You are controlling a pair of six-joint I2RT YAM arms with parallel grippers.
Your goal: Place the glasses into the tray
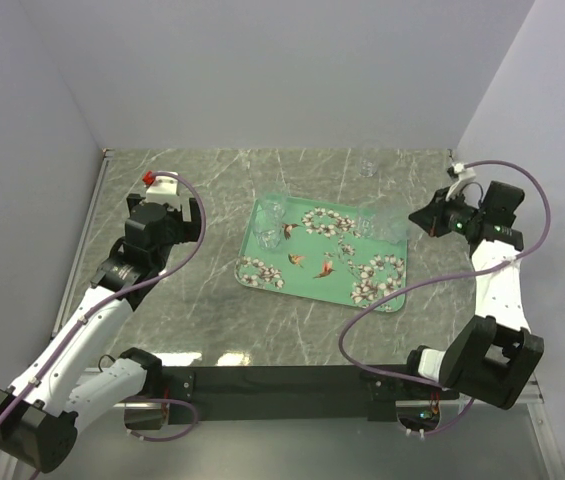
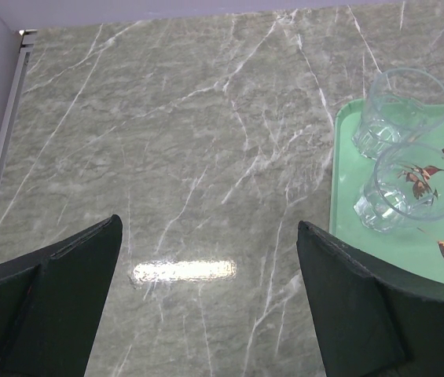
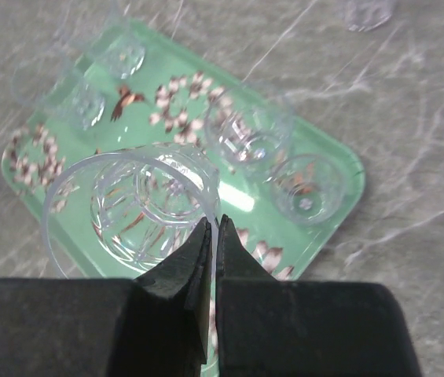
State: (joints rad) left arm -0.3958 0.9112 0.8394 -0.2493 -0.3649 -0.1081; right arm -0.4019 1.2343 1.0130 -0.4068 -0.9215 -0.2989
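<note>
The mint-green tray (image 1: 262, 247) with blossoms and birds lies mid-table. Two clear glasses (image 2: 402, 110) (image 2: 410, 188) stand in its far-left corner, and two more (image 3: 249, 129) (image 3: 306, 188) stand near its right end. My right gripper (image 3: 215, 224) is shut on the rim of another glass (image 3: 131, 208), which hangs above the tray's right part. One glass (image 1: 367, 166) stands on the table at the back. My left gripper (image 2: 207, 226) is open with nothing between its fingers, over bare marble left of the tray.
Grey marble table with white walls on the left, back and right. A metal strip (image 2: 1, 157) runs along the left edge. The right arm's purple cable (image 1: 382, 300) loops over the tray's near-right corner.
</note>
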